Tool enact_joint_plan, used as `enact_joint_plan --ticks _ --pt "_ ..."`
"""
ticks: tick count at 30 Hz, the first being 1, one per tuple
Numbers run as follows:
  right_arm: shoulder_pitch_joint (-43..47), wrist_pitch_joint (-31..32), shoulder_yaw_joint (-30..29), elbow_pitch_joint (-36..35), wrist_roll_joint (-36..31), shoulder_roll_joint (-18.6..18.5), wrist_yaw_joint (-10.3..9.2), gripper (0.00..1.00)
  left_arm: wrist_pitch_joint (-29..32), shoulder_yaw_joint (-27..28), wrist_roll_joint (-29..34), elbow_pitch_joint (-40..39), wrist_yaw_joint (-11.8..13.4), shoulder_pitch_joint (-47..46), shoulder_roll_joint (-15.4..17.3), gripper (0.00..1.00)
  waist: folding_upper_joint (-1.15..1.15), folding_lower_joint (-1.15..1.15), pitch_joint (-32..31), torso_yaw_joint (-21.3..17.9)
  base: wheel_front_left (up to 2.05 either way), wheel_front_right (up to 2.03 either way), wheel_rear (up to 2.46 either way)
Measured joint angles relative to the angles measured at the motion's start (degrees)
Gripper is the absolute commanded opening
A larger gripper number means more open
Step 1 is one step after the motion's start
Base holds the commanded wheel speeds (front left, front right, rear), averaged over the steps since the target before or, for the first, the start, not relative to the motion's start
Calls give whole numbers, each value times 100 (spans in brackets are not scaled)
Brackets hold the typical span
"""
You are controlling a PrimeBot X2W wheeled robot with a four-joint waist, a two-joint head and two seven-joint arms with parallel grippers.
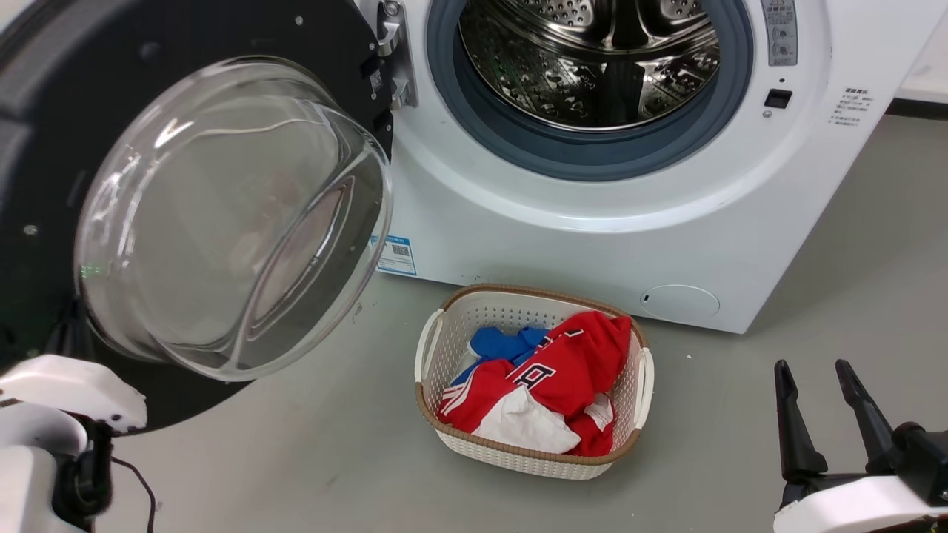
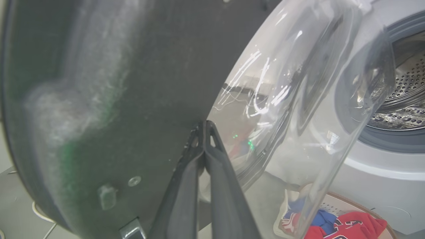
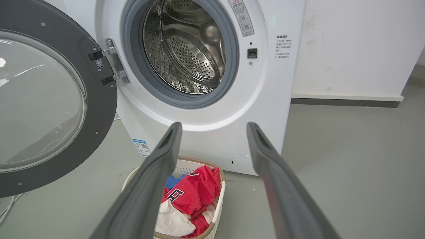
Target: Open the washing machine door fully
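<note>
Closest to you, your left gripper has its two fingers pressed together with nothing between them. Its tips seem to touch the black inner ring of the washing machine door, just beside the bulging glass bowl, on the side away from the hinge. The door hangs from that hinge at the left edge of the washing machine front, swung well out so the steel drum lies bare. The hinge axis runs upright, so opening further likely means pushing that inner face leftward, away from the drum. The left arm is the nearer one, and its spot far from the hinge should give good leverage. Its pale forearm sits in the head view's lower left corner, under the door. Your right gripper hovers over the floor, jaws apart and empty, well apart from the door. The laundry basket stands just before the machine's front.
</note>
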Motion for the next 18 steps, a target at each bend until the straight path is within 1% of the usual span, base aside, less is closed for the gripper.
enact_joint_plan --ticks 5,9,14,18 --pt "-76 25 21 -12 -12 0 0 100 -96 114 -89 672 -91 -444 123 0 0 0 95 -46 0 0 0" --pt "-103 25 29 -5 -18 0 0 100 -166 127 -116 1058 -154 -664 181 0 0 0 115 -62 0 0 0" --pt "-103 33 35 14 1 0 0 100 -408 121 -81 1423 -269 -879 268 0 0 0 76 -38 0 0 0" --pt "-103 52 53 27 1 0 0 100 -653 83 -63 1582 -350 -925 234 0 0 0 -4 -17 0 0 0"
